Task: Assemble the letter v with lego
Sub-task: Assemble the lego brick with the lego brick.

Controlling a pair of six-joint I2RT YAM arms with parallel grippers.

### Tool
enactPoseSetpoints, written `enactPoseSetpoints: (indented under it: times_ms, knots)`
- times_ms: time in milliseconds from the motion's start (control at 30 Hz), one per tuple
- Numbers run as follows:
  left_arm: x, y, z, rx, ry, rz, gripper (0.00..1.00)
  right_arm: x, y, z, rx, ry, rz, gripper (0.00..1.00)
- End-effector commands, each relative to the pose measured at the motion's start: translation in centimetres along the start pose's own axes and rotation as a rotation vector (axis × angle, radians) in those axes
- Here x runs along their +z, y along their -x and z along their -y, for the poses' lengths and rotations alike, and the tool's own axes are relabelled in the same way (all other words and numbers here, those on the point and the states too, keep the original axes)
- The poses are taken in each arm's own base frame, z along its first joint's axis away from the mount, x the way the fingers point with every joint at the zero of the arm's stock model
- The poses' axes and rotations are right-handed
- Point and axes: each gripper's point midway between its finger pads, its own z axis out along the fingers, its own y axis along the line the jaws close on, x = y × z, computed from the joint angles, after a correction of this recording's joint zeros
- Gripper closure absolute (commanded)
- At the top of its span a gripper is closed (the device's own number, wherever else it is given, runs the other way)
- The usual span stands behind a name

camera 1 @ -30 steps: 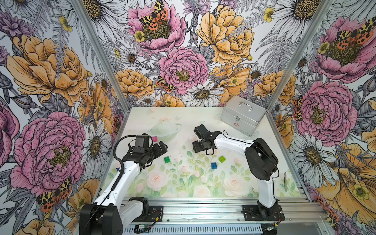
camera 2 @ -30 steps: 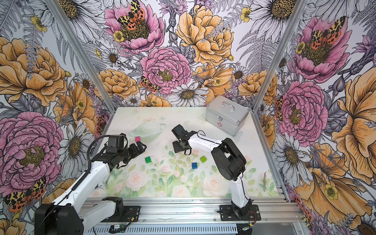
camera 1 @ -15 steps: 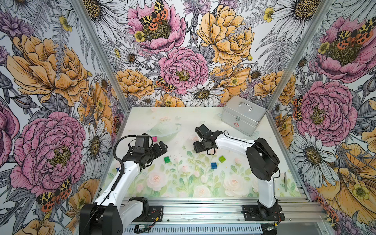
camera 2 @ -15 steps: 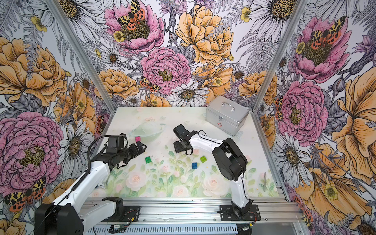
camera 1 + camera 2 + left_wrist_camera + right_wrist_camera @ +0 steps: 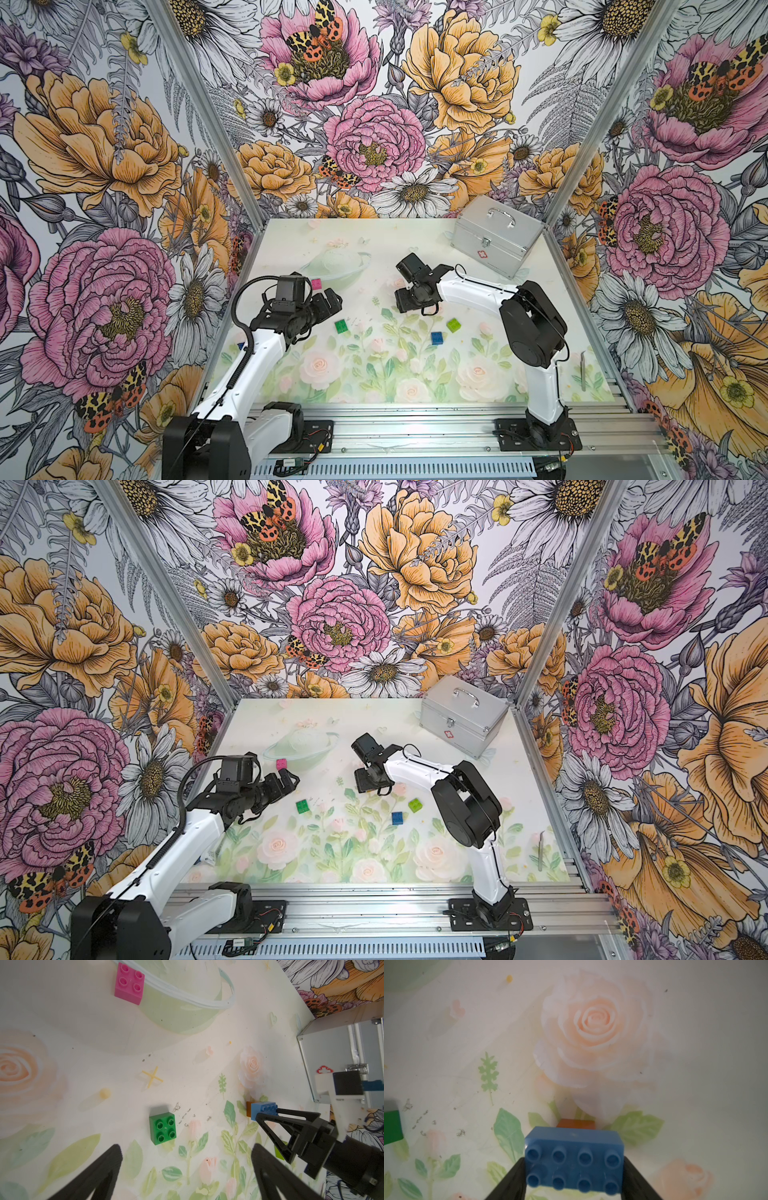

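Above mat [image 5: 695,1043], light blue brick [image 5: 573,1140] spans right hand [image 5: 574,1167].

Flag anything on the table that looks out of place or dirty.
Two things. A thin metal tool lies alone at the right edge of the mat, apart from everything else. Dark smudges mark the mat beside the green brick. Nothing looks damaged or spilled.

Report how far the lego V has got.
Done: the light blue brick appears stacked on the orange brick, starting the V. In hand: the right hand grips that light blue brick; the left hand is open and empty. Left: pink brick, dark green brick, dark blue brick and lime brick lie loose on the table.
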Motion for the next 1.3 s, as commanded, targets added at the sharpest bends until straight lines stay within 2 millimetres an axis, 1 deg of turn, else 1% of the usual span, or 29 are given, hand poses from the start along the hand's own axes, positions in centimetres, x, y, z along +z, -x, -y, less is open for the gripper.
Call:
enactPoseSetpoints:
  times_ms: [0, 33, 133, 300, 333, 433, 467, 567, 733, 767, 800, 867, 933, 1033, 1100, 1167, 1267]
  knots:
    - [-0.1, 0.1, 0.0, 0.028, -0.018, 0.011, 0.01, 3.4, -6.7, 3.1, 0.051, -0.142, -0.242, 0.82]
    - [-0.1, 0.1, 0.1, 0.028, -0.018, 0.012, 0.01, 3.4, -6.8, 3.3, 0.048, -0.160, -0.246, 0.82]
    - [0.0, 0.1, 0.0, 0.028, -0.015, 0.011, 0.01, 3.6, -7.0, 3.0, 0.031, -0.159, -0.256, 0.82]
    - [0.0, 0.1, 0.0, 0.027, -0.016, 0.008, 0.01, 4.7, -7.8, 3.1, 0.041, -0.150, -0.295, 0.81]
    - [0.0, 0.1, 0.0, 0.026, -0.017, 0.009, 0.01, 4.8, -7.9, 3.1, 0.043, -0.150, -0.300, 0.81]
    - [-0.1, 0.2, 0.2, 0.028, -0.024, 0.010, 0.01, 4.2, -7.2, 3.0, 0.049, -0.156, -0.286, 0.72]
    - [-0.2, 0.2, 0.3, 0.028, -0.029, 0.011, 0.01, 3.9, -6.7, 2.8, 0.051, -0.149, -0.274, 0.68]
    - [-0.4, 0.6, 0.9, 0.027, -0.045, 0.014, 0.01, 3.1, -5.1, 2.2, 0.057, -0.139, -0.239, 0.53]
    - [-1.0, 1.2, 1.9, 0.024, -0.077, 0.027, 0.01, 1.6, -2.4, 1.0, 0.053, -0.115, -0.176, 0.36]
    - [-1.2, 1.2, 2.0, 0.024, -0.081, 0.030, 0.01, 1.2, -1.8, 0.9, 0.051, -0.113, -0.165, 0.30]
    - [-1.2, 1.2, 2.1, 0.022, -0.085, 0.031, 0.01, 0.9, -1.3, 0.7, 0.048, -0.114, -0.154, 0.27]
    - [-1.4, 1.2, 2.2, 0.018, -0.093, 0.035, 0.01, 0.0, -0.2, 0.4, 0.040, -0.104, -0.124, 0.26]
    - [-1.5, 1.1, 2.2, 0.015, -0.094, 0.036, 0.01, -0.9, 0.8, 0.3, 0.038, -0.105, -0.095, 0.20]
    - [-1.4, 0.9, 2.1, 0.007, -0.092, 0.030, 0.01, -2.6, 2.3, 0.0, 0.033, -0.099, -0.049, 0.17]
    - [-1.2, 0.8, 2.1, 0.000, -0.092, 0.022, 0.01, -3.8, 3.2, -0.4, 0.025, -0.085, -0.019, 0.11]
    - [-1.2, 0.6, 2.2, -0.002, -0.096, 0.017, 0.01, -5.0, 3.7, -0.5, 0.018, -0.077, 0.008, 0.08]
    - [-1.1, 0.3, 2.3, -0.010, -0.090, 0.014, 0.01, -6.7, 3.9, -0.2, 0.019, -0.075, 0.039, 0.05]
